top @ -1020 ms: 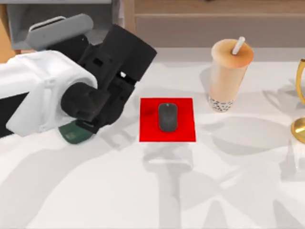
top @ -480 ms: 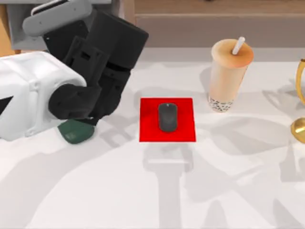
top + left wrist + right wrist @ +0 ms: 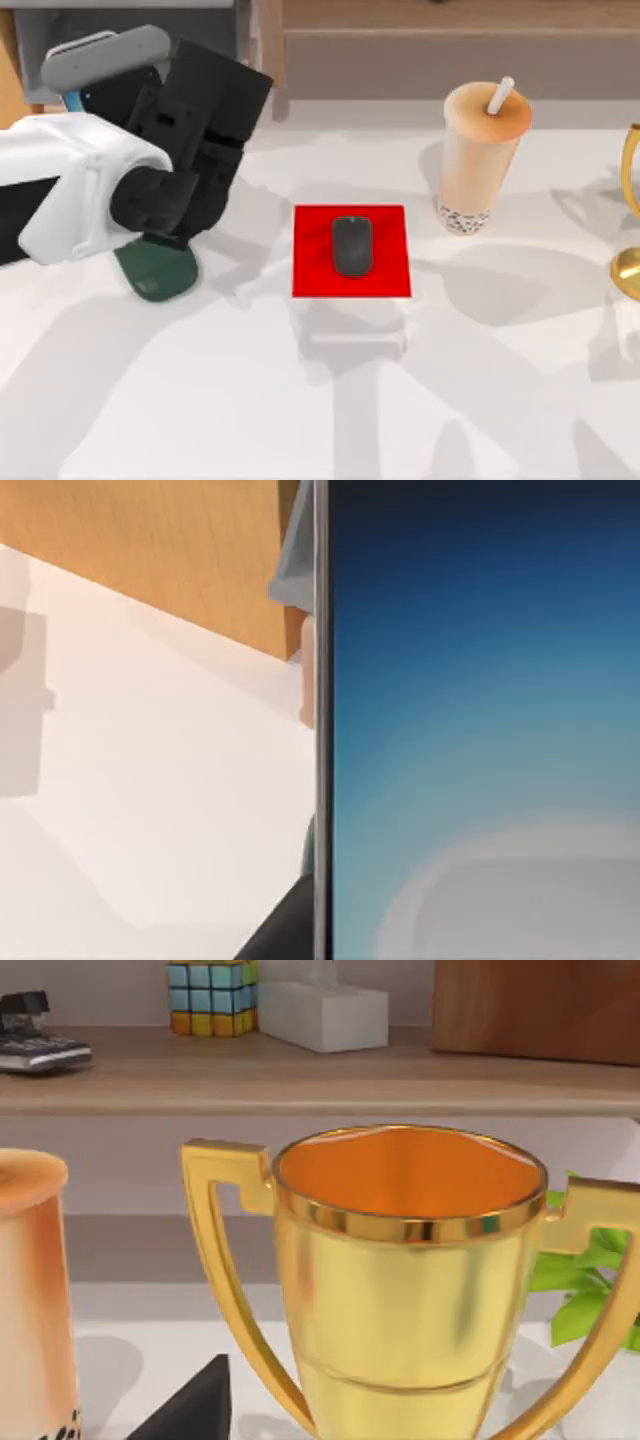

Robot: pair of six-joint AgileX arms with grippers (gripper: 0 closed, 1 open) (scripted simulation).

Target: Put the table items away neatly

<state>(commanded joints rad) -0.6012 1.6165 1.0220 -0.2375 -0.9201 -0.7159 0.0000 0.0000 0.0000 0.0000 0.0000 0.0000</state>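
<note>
Left pincer (image 3: 165, 235) up at 10 o'clock, gripping the smartphone (image 3: 480, 720)
Mouse (image 3: 351, 245) sits mid red pad (image 3: 351, 251); worktop (image 3: 300, 400) toward 6 o'clock wide open.

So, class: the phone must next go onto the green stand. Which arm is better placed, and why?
Left. The left gripper hangs directly over the green stand, and the phone sits close before its wrist camera. The right wrist camera faces a gold trophy instead.

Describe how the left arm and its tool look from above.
The left arm has a bulky, glossy white shell with rounded edges and a black section at the picture's left edge. Its wrist and tool are matte black, blocky and angular, with a rounded black knuckle between them. No cables or markings are visible.
</note>
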